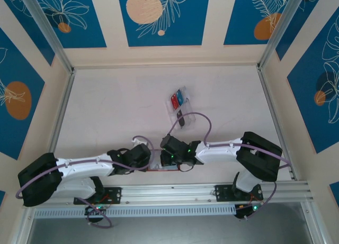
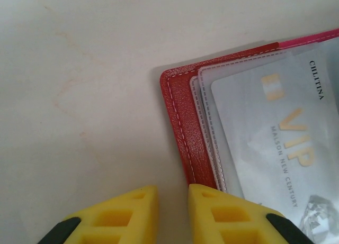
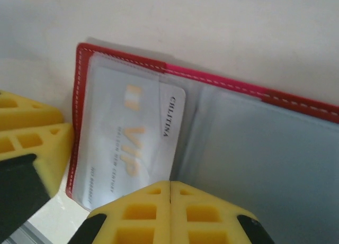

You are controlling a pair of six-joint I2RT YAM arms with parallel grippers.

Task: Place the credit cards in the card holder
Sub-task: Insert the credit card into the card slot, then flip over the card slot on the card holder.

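From above, the card holder (image 1: 157, 163) lies opened flat on the tabletop (image 1: 116, 106) near its near edge, its long axis running left to right between the two arms. The left claw (image 1: 150, 160) and right claw (image 1: 168, 160) meet over it from either side. Farther back sits one clear tray (image 1: 171, 111) with one red card (image 1: 174, 101) and one blue card (image 1: 180, 98) side by side, and one black card (image 1: 181, 119) at its near end.

At the left wrist, a red corner of the card holder (image 2: 183, 117) points up and left. The left claw (image 2: 174, 201) is parted by a narrow slit showing bare tabletop, with one finger (image 2: 228, 215) over the holder's edge. One VIP card (image 2: 280, 143) sits under a frosted sleeve.

At the right wrist, the card holder (image 3: 265, 148) spreads across the frame, and its one card (image 3: 132, 143) lies lengthwise along the fold. The right claw (image 3: 169, 193) is clenched at the sleeve's lower edge; I cannot tell whether it pinches anything.
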